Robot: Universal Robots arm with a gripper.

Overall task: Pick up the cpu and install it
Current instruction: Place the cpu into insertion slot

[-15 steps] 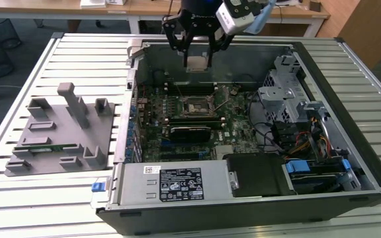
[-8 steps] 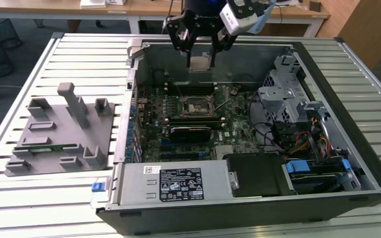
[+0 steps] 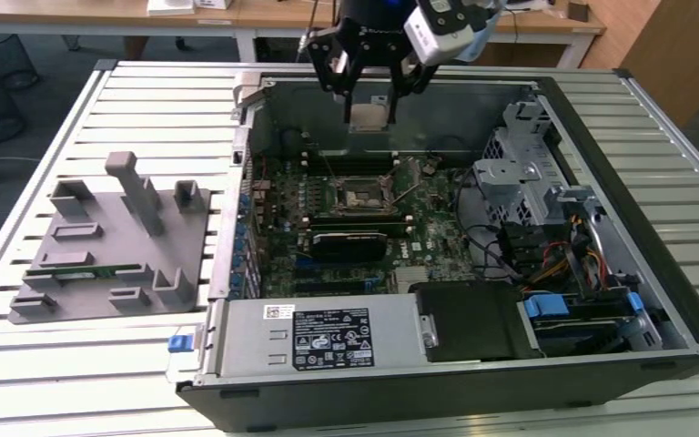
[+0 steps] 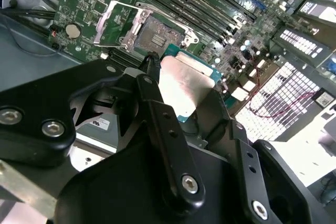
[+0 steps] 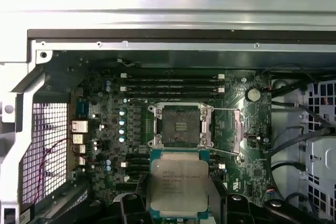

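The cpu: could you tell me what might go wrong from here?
The gripper holds the cpu by its edges above the motherboard; a slip could drop it onto the board. It hangs short of the open socket; a skewed descent might damage the contacts or catch the lever beside it.

In both wrist views the pincer (image 4: 184, 100) (image 5: 178, 195) (itself cropped at the edge) covers two opposite edges of the cpu (image 4: 185, 80) (image 5: 178, 179); the exterior view's top cuts off the arm (image 3: 368, 14).

The silver cpu (image 5: 178, 184) looks teal-edged; the motherboard (image 5: 102, 106) is green.
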